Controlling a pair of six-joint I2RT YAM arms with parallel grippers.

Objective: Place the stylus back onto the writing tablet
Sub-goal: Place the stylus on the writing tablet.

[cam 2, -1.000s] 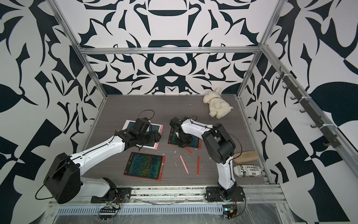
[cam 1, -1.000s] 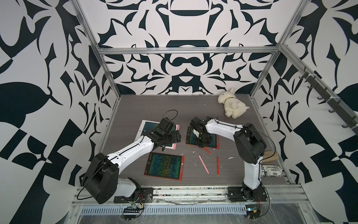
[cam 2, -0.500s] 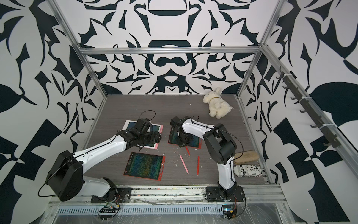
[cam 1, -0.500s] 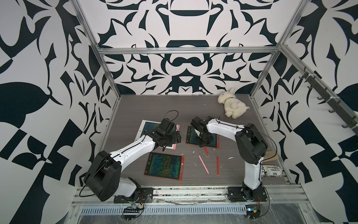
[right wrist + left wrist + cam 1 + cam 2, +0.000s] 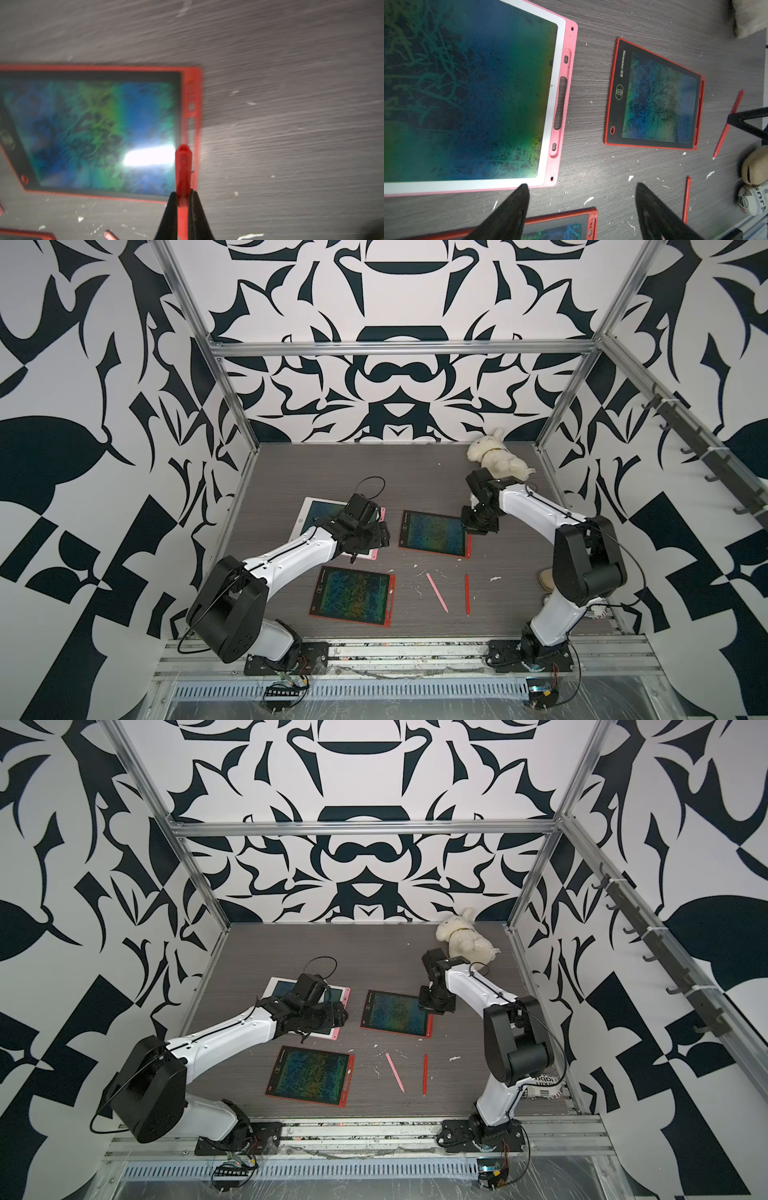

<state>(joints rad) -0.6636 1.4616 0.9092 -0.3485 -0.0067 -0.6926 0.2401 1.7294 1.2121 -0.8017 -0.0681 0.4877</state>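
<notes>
My right gripper (image 5: 184,195) is shut on a red stylus (image 5: 182,166). The stylus points along the right rim of the red-framed writing tablet (image 5: 93,133) at mid-table, over its side slot. In both top views this gripper (image 5: 473,526) (image 5: 432,1006) sits at that tablet's (image 5: 432,533) (image 5: 395,1013) right edge. In the left wrist view the held stylus (image 5: 726,124) slants just right of the tablet (image 5: 654,104). My left gripper (image 5: 581,187) is open and empty. It hovers between a pink-and-white tablet (image 5: 467,93) and a near red tablet (image 5: 352,595).
A pink stylus (image 5: 437,592) and another red stylus (image 5: 467,594) lie loose near the front. A cream plush toy (image 5: 496,456) lies at the back right. A beige object (image 5: 546,578) and a printed roll (image 5: 544,1085) sit by the right arm's base. White crumbs dot the table.
My right gripper closed on the red stylus and shifted right, from over the tablet's screen to its right edge. The left arm barely moved.
</notes>
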